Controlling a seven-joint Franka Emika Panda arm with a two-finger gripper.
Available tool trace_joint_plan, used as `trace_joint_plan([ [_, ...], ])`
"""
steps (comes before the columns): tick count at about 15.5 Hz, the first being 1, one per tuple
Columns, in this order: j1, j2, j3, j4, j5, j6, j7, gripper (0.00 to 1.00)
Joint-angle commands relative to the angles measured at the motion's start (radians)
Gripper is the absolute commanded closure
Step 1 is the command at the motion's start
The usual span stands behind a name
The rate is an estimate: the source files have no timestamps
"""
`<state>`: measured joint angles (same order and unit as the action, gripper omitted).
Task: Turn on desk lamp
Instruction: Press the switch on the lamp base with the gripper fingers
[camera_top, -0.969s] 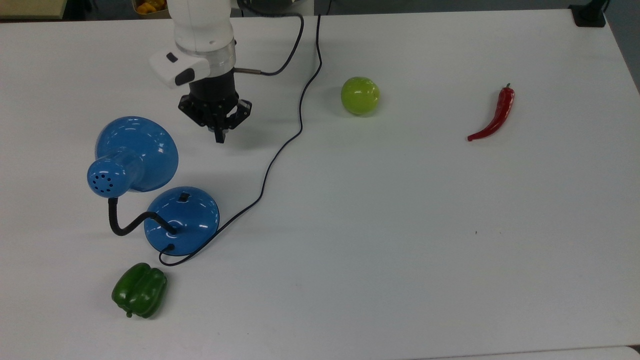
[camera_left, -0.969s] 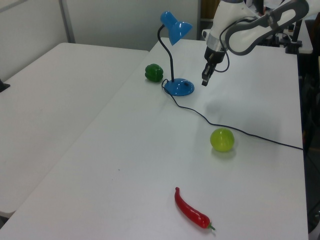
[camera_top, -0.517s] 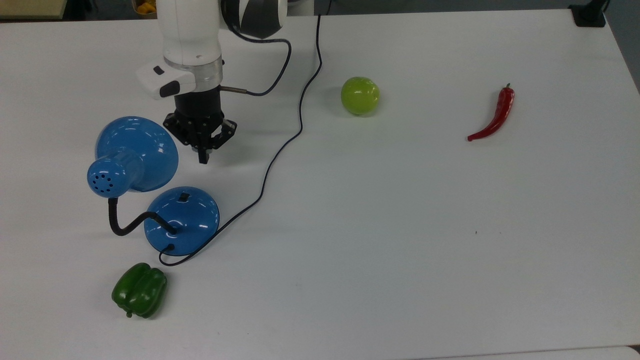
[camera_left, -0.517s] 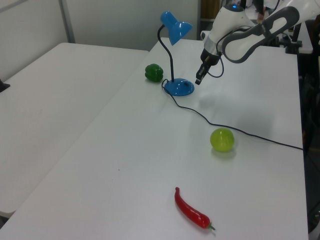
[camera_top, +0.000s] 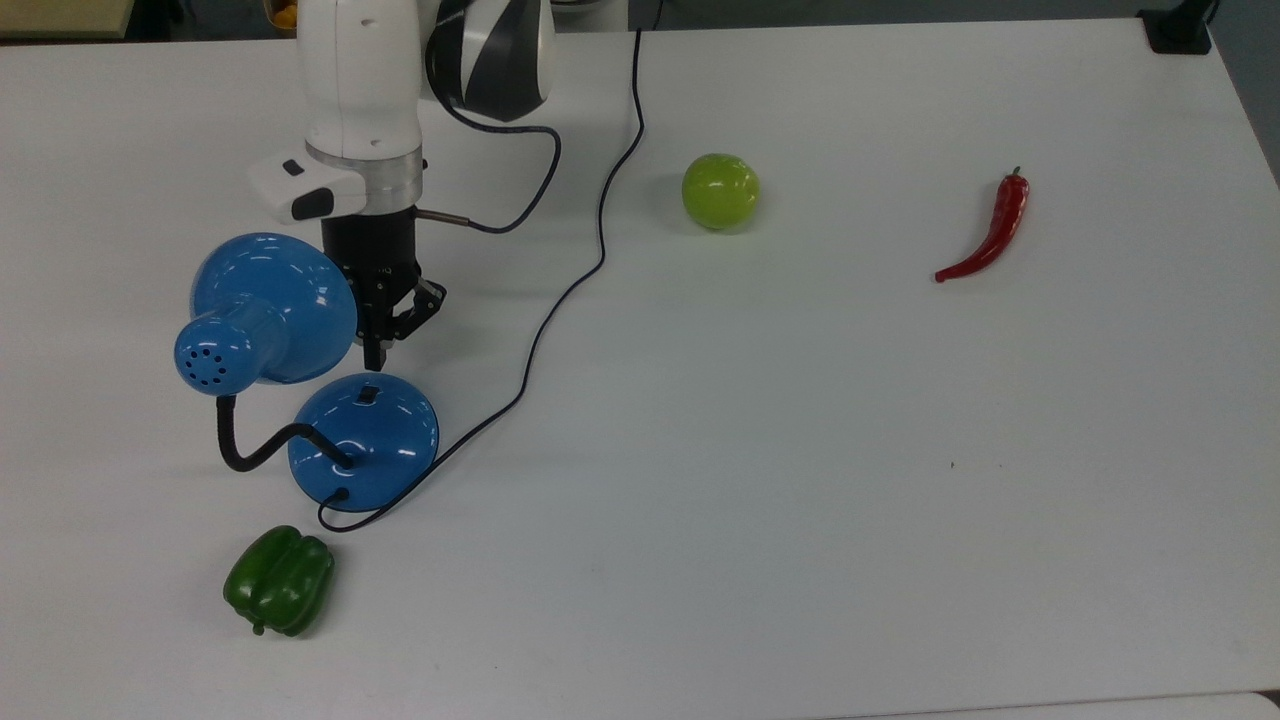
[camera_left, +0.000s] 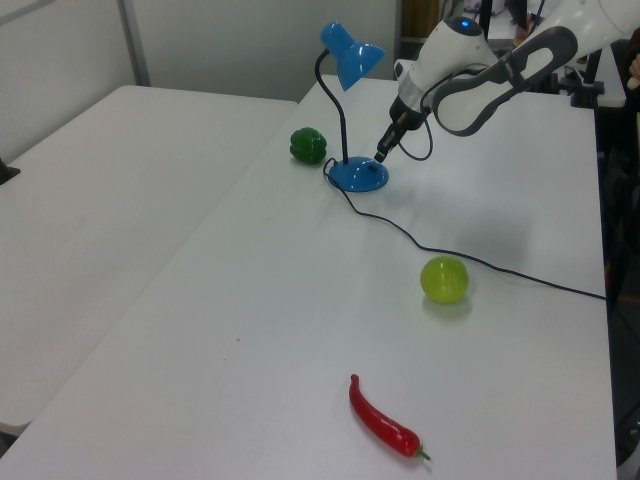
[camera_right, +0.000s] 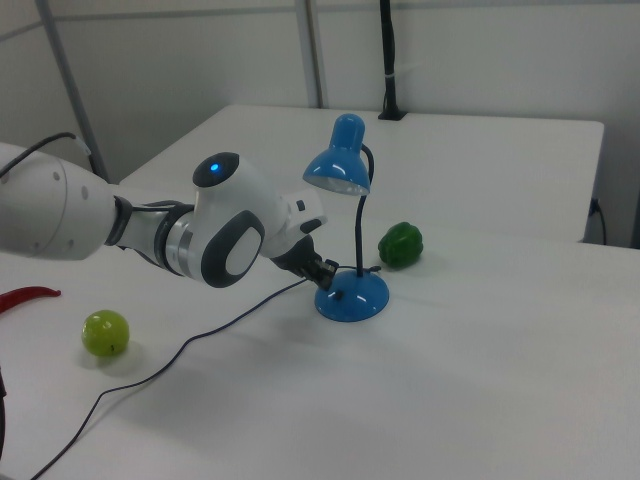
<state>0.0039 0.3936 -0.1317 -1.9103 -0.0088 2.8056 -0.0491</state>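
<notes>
Desk lamp (camera_top: 300, 400) stands upright on the white table (camera_top: 800, 500), at the top view's left side. Blue bell shade (camera_top: 272, 305) faces down and toward the arm; black bendy neck (camera_top: 250, 450) curls from the domed base (camera_top: 365, 440) up to the shade. Small black switch (camera_top: 368, 395) sits on the base's upper slope, on the side nearest the gripper. Black cord (camera_top: 560, 300) leaves the base's rim, loops once, then snakes away to the table's far edge in the top view.

Gripper (camera_top: 376, 355) points down, tip just above the base's edge and close to the switch, not seen touching it. Jaws drawn together to a narrow tip, holding nothing (the two fingers read as one dark point in the top view). In the left view the gripper (camera_left: 381, 155) hangs over the base on the left view's right side of the neck; in the right view it (camera_right: 328, 277) sits just at the right view's left of the base, below the shade.

Green bell pepper (camera_top: 279, 580) lies near the base, on the side away from the arm. Green apple (camera_top: 720, 190) rests well apart, beyond the cord toward the top view's right. Red chilli (camera_top: 988, 230) lies farther still, near the top view's right edge.
</notes>
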Motion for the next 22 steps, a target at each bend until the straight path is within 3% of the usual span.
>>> trace_joint_plan([
  [1,0.01,0.063,-0.011,0.071,0.004,0.018,0.022,1.0],
  [22,-0.01,0.11,-0.011,0.112,0.003,0.025,0.022,1.0],
])
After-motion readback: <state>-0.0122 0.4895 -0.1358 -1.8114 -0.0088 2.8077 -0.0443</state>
